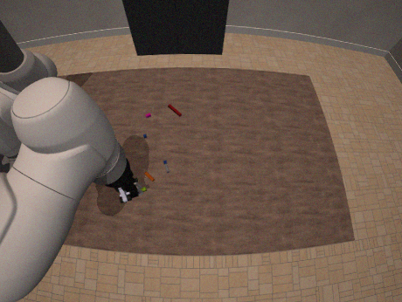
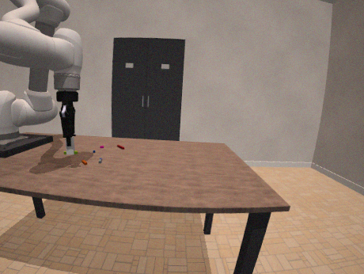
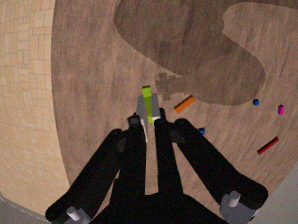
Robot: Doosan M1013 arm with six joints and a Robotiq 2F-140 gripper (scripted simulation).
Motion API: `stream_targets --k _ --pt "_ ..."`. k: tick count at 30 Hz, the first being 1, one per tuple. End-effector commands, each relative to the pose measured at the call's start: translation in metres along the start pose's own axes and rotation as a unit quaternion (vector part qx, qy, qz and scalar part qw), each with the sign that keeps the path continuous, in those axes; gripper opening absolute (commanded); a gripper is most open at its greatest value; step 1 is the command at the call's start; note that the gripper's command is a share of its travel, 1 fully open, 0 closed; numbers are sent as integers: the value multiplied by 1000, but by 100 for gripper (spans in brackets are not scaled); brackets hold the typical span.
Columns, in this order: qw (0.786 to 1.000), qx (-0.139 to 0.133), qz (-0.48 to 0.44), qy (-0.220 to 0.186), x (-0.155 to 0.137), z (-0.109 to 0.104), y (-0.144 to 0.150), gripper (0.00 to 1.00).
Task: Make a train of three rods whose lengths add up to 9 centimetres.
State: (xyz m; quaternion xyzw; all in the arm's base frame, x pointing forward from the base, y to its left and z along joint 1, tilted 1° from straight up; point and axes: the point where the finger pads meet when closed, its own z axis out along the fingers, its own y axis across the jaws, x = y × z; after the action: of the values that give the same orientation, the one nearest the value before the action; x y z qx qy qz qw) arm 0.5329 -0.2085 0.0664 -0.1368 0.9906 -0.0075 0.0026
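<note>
My gripper (image 1: 140, 188) (image 2: 70, 151) (image 3: 149, 103) is shut on the lime rod (image 1: 144, 189) (image 2: 76, 152) (image 3: 146, 91), which lies level across the fingertips, held a little above the table. The orange rod (image 1: 149, 176) (image 2: 84, 162) (image 3: 184, 104) lies beside it, slanted. A blue rod (image 1: 165, 162) (image 3: 201, 131) lies at one end of a grey rod (image 1: 167, 168), roughly in line; the grey rod is hidden in the wrist view, and any small gap cannot be told. Another blue rod (image 1: 145, 136) (image 2: 94, 151) (image 3: 256, 102), the magenta rod (image 1: 148, 115) (image 2: 101, 146) (image 3: 281, 109) and the red rod (image 1: 175, 110) (image 2: 120, 146) (image 3: 268, 145) lie apart farther off.
The brown table top (image 1: 245, 166) (image 2: 170, 174) (image 3: 95, 100) bears all the loose rods. The table's edge runs along the left side of the wrist view. The arm covers the left part of the top view, and its shadow falls around the gripper.
</note>
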Motion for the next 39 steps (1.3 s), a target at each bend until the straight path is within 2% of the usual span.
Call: stream_targets --k 1,6,19,25,30,32,33,39 --pt "1000 0 0 0 0 -21 0 3" --pt "1000 0 0 0 0 -37 0 3" --pt "1000 0 -11 0 -1 -38 0 3" --pt "991 0 -133 0 -18 -38 3 3" --pt "974 0 -225 0 -30 -38 5 3" --pt "974 0 -225 0 -30 -38 5 3" --pt "961 0 -277 0 -37 -38 7 3" --pt "928 0 -372 0 -50 -38 10 3"
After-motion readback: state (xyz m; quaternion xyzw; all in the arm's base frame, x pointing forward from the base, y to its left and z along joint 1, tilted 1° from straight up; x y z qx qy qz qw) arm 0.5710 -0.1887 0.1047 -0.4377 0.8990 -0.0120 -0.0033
